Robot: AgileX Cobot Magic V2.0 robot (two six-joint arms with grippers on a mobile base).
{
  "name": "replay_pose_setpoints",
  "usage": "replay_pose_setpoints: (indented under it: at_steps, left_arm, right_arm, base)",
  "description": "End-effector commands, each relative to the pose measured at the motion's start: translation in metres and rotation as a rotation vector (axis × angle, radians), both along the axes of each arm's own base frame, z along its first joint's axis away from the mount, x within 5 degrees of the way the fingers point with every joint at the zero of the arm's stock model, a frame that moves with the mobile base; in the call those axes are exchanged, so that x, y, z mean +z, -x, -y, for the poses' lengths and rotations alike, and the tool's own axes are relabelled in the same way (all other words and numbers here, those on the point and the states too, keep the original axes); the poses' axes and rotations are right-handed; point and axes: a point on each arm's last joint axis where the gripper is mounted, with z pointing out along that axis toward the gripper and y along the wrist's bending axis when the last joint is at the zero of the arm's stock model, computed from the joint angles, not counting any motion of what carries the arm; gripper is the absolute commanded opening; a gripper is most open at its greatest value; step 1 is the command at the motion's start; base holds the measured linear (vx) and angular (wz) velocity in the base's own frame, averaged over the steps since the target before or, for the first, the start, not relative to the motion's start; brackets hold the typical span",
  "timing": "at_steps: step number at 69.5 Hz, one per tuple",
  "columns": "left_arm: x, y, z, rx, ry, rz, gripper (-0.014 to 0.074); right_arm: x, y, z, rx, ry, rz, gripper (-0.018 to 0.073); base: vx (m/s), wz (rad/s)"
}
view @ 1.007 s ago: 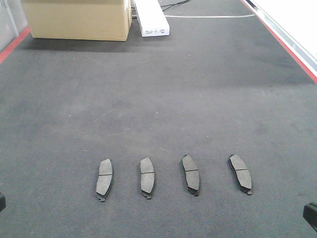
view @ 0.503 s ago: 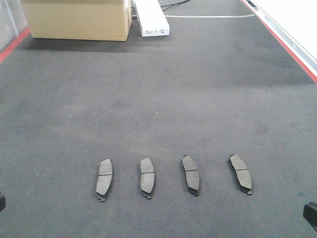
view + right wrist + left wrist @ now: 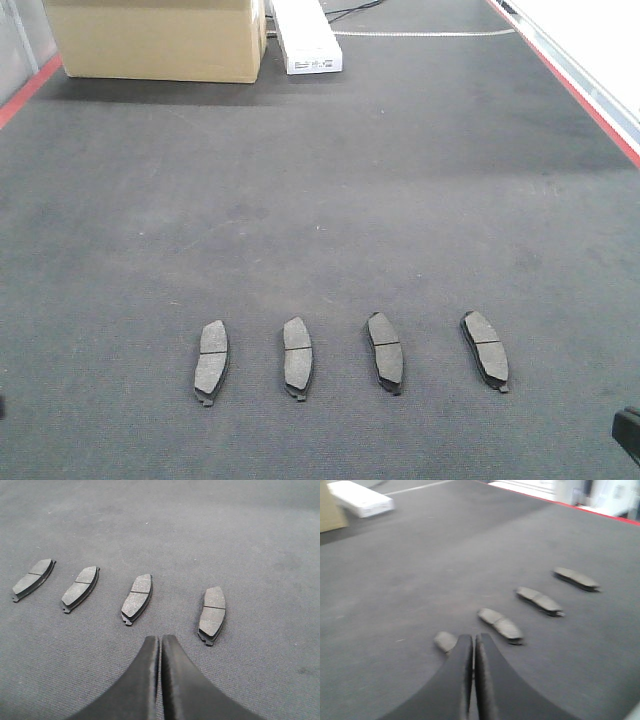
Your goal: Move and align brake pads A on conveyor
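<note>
Four brake pads lie in a row across the near part of the conveyor [image 3: 320, 180], each lengthwise along the belt and well apart from its neighbours: the first pad [image 3: 211, 360] at the left, the second pad [image 3: 297, 356] next to it, the third pad [image 3: 385, 351] leaning a little to the left at its far end, and the fourth pad [image 3: 485, 349] at the right, leaning the same way. Every pad shows a thin groove across its middle. At the far left of the belt stands a cardboard box [image 3: 155, 38], with a white box [image 3: 306, 38] just beside it, and a red strip [image 3: 565, 78] runs along the right edge. The left gripper [image 3: 473, 645] hangs well above the belt with its two black fingers pressed together and nothing between them; its tips hide part of the nearest pad in the blurred wrist view. The right gripper [image 3: 160, 642] likewise has its fingers clenched on nothing, hovering just short of the row, to the right of the fourth pad.
</note>
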Motion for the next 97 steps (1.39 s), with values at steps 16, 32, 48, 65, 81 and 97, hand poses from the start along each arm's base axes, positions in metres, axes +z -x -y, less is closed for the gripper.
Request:
replay_pose_setpoints:
  at_steps: [16, 32, 48, 65, 81, 97]
  left_arm:
    - [-0.022, 0.017, -0.027, 0.343, 0.099, 0.257, -0.0006]
    - [-0.062, 0.013, -0.034, 0.519, 0.076, 0.244, -0.0006]
    - [-0.101, 0.003, -0.033, 0.51, 0.092, 0.297, -0.0006]
    - [-0.108, 0.003, -0.034, 0.516, 0.071, 0.223, -0.0006]
    - [-0.109, 0.003, -0.034, 0.517, 0.069, 0.217, -0.0006]
    - [-0.109, 0.003, -0.034, 0.517, 0.069, 0.217, -0.0006]
  right_arm:
    - [0.014, -0.003, -0.001, 0.007, -0.016, 0.092, -0.0006]
    - [0.014, -0.003, -0.001, 0.007, -0.015, 0.088, -0.0006]
    - [0.013, -0.003, -0.001, 0.007, -0.014, 0.087, -0.0006]
    - [0.013, -0.003, -0.001, 0.007, -0.014, 0.087, -0.0006]
    - [0.013, -0.003, -0.001, 0.007, -0.014, 0.087, -0.0006]
    - [0.013, -0.003, -0.001, 0.007, -0.014, 0.087, -0.0006]
  base:
    - [0.0, 0.0]
    - [0.0, 0.0]
    - [0.0, 0.0]
    - [0.0, 0.0]
    - [0.0, 0.0]
    - [0.0, 0.0]
